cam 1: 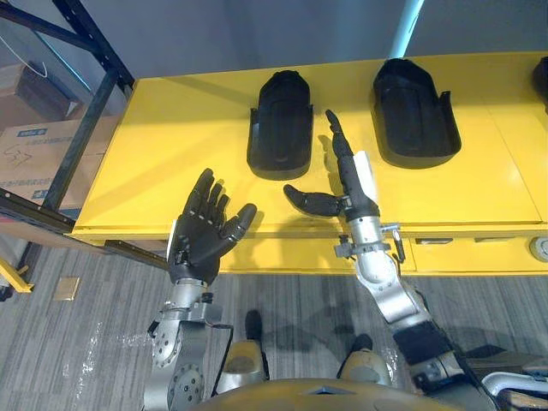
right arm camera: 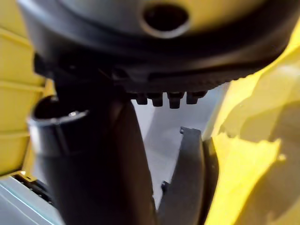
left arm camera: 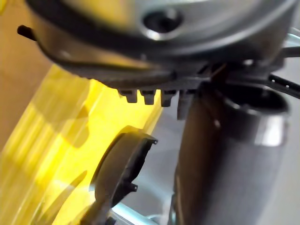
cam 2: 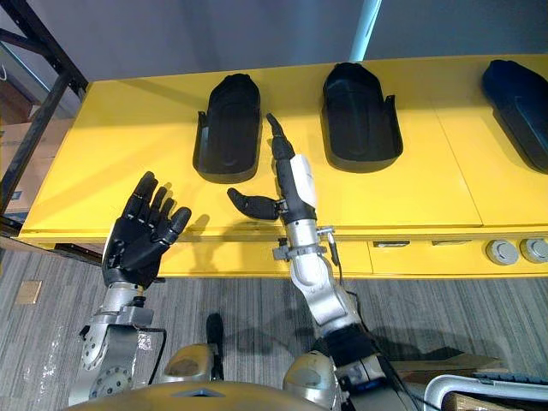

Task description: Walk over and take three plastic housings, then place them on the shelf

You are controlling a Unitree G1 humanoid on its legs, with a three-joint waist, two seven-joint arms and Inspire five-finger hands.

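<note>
Yellow table [cam 1: 171, 171] with black housings [cam 1: 280, 128], grey floor [cam 1: 86, 342]

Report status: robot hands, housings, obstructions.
Left robot hand open, at yellow table's front edge. Right robot hand open, over table between two black moulded plastic housings, holding nothing. Third housing far right. No obstruction seen.

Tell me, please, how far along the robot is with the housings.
Done: it stands at the yellow table. In hand: nothing; the right hand, open, reaches between the left housing and middle housing, the left hand hovers open at the front edge. Left: those and the right housing lie on the table, unpicked.
</note>
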